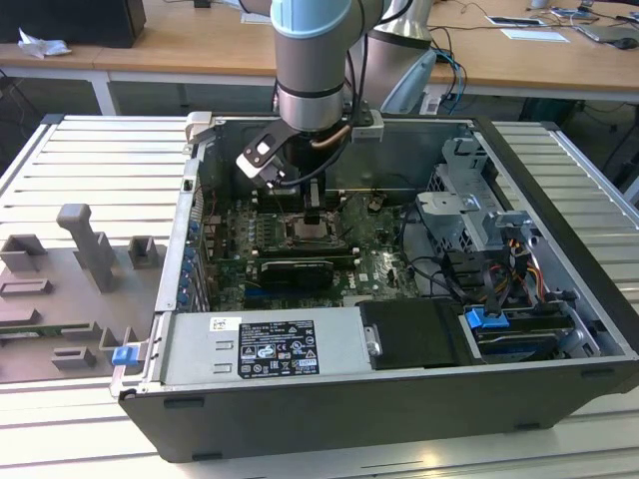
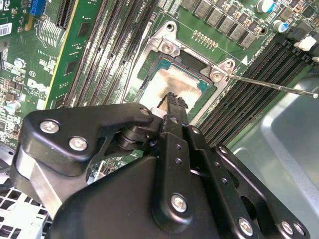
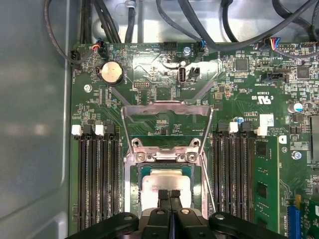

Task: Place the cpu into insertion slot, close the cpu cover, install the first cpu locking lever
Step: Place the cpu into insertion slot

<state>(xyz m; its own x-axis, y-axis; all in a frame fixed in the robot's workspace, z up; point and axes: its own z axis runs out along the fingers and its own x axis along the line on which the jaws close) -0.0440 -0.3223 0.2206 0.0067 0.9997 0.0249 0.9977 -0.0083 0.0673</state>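
The cpu (image 3: 167, 180) lies flat in the insertion slot (image 3: 135, 185), its pale silver top showing in both wrist views (image 2: 174, 79). The cpu cover (image 3: 167, 108), a silvery frame plate, stands swung open on its hinge beyond the slot. A thin metal locking lever (image 2: 274, 85) sticks out unlatched beside the slot (image 3: 208, 191). My gripper (image 3: 169, 193) is shut, fingertips pressed together with nothing between them, right over the cpu's near edge. In the exterior view the gripper (image 1: 312, 214) hangs inside the open computer case just above the slot (image 1: 318, 234).
Long black memory slots (image 3: 97, 179) flank the socket on both sides (image 3: 232, 174). Black cables (image 3: 164, 20) run along the case wall past the board. A black card (image 1: 295, 271), power supply (image 1: 265, 347) and drive cage (image 1: 479, 225) crowd the case. Grey fixtures (image 1: 85, 249) stand on the exterior view's left.
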